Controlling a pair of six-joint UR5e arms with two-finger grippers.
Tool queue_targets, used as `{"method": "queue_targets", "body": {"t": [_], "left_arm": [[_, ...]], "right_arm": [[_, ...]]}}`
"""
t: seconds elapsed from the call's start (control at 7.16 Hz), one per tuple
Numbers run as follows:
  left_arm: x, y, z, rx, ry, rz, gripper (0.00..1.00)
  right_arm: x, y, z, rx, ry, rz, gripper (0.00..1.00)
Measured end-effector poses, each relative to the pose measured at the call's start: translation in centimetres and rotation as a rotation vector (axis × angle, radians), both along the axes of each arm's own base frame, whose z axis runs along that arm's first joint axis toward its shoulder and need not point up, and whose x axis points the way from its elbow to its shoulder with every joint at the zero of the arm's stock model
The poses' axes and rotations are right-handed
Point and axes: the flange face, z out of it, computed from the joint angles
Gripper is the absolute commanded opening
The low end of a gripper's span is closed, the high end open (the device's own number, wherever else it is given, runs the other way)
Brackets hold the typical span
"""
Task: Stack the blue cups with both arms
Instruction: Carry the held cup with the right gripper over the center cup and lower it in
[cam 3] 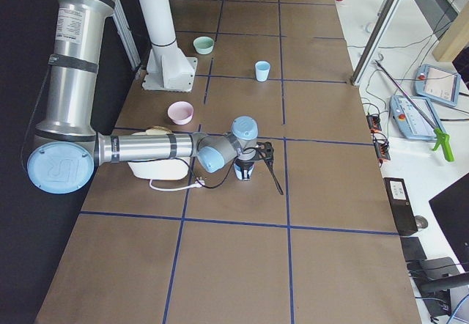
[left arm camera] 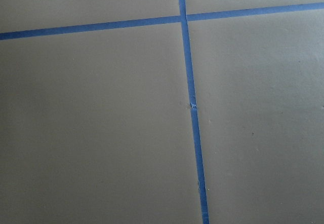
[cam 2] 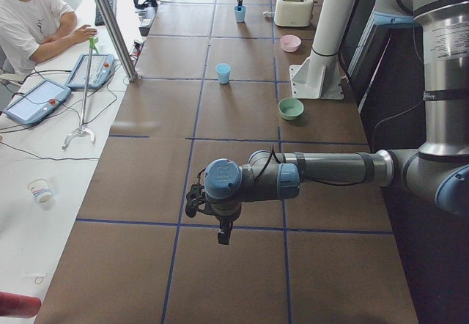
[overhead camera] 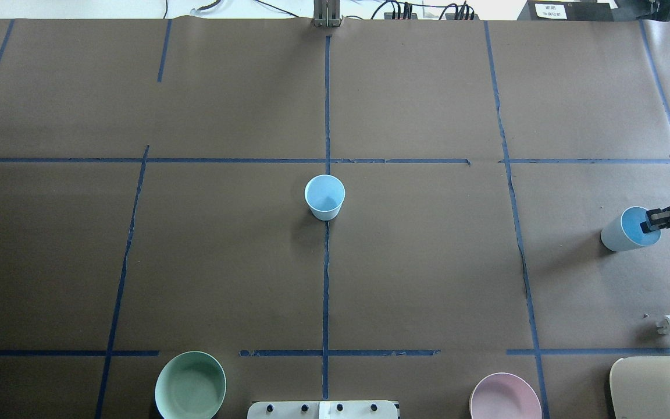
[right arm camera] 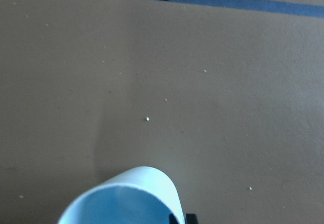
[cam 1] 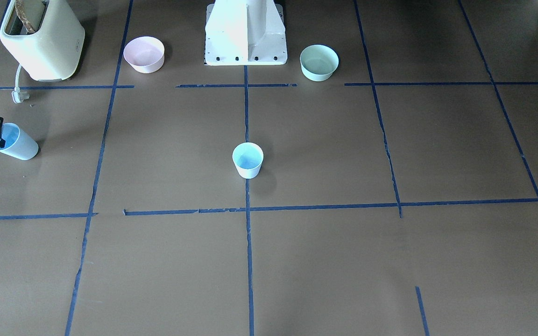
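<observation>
Cup vs fingers: gripped cup (overhead camera: 626,233) sat on the table's (overhead camera: 428,279) right side, its rim between the right gripper's (overhead camera: 649,222) fingers, 1 finger inside the mouth and 1 outside.
Other cup: centre cup (overhead camera: 324,198) stood upright on the middle tape line, well apart from both grippers.
Count: 2 blue cups; 2 bowls – 1 pink bowl (overhead camera: 505,398), 1 mint bowl (overhead camera: 189,386); 1 toaster (cam 1: 45,42).
Right fingers: narrow gap, pinching the gripped cup's wall at the rim.
Left fingers: left gripper (cam 2: 223,230) hung over bare table, touching nothing – seen only from the side, so spread or pressed together could not be told.
</observation>
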Motion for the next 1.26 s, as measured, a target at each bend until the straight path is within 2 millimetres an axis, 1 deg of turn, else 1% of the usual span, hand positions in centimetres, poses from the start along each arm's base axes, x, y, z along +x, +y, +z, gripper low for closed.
{"method": "queue_targets", "body": {"t": [0.14,0.28,0.42,0.56,0.7,0.84,0.98,1.12,1.26], "left_arm": [[0.0,0.0,0.0,0.001,0.0,0.0,1.0],[0.0,0.0,-0.1,0.001,0.0,-0.001,1.0],[0.0,0.0,-0.1,0.001,0.0,-0.001,1.0],[0.0,0.0,-0.1,0.001,0.0,-0.001,1.0],[0.0,0.0,-0.2,0.002,0.0,-0.002,1.0],[0.0,0.0,-0.2,0.002,0.0,-0.002,1.0],[0.0,0.0,-0.2,0.002,0.0,-0.002,1.0],[0.0,0.0,-0.2,0.001,0.0,-0.002,1.0],[0.0,0.0,-0.2,0.001,0.0,-0.002,1.0]], "right_arm": [[-0.4,-0.6,-1.9,0.015,-0.018,0.005,0.0],[-0.8,-1.3,-4.5,0.009,-0.032,0.019,0.0],[-1.8,-2.6,-8.6,-0.019,-0.035,0.038,0.0],[-3.7,-4.2,-14.0,-0.061,-0.03,0.056,0.0],[-6.9,-5.5,-20.0,-0.111,-0.028,0.076,0.0],[-11.3,-6.0,-26.2,-0.163,-0.03,0.1,0.0],[-16.4,-5.6,-32.1,-0.206,-0.026,0.129,0.0],[-21.5,-5.1,-37.4,-0.241,-0.025,0.175,0.0],[-26.2,-4.9,-42.2,-0.281,-0.033,0.222,0.0]]}}
